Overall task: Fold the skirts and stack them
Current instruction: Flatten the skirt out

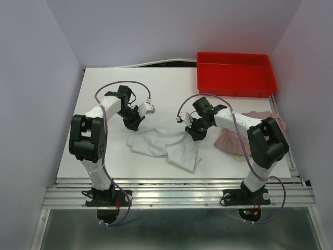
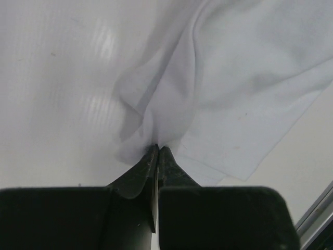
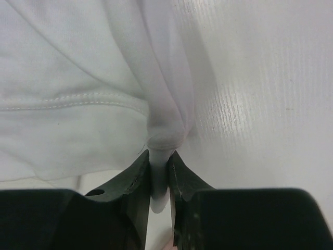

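Note:
The pale grey-white skirt lies rumpled on the white table between the two arms. My left gripper is shut on its far left corner; in the left wrist view the cloth bunches right at the closed tips. My right gripper is shut on the skirt's far right corner; in the right wrist view a fold of the skirt is pinched between the fingers. The dusty pink pleated skirt lies at the right, partly hidden under my right arm.
A red plastic tray stands at the back right of the table. The metal rail runs along the near edge. Pale walls close in on the left and right.

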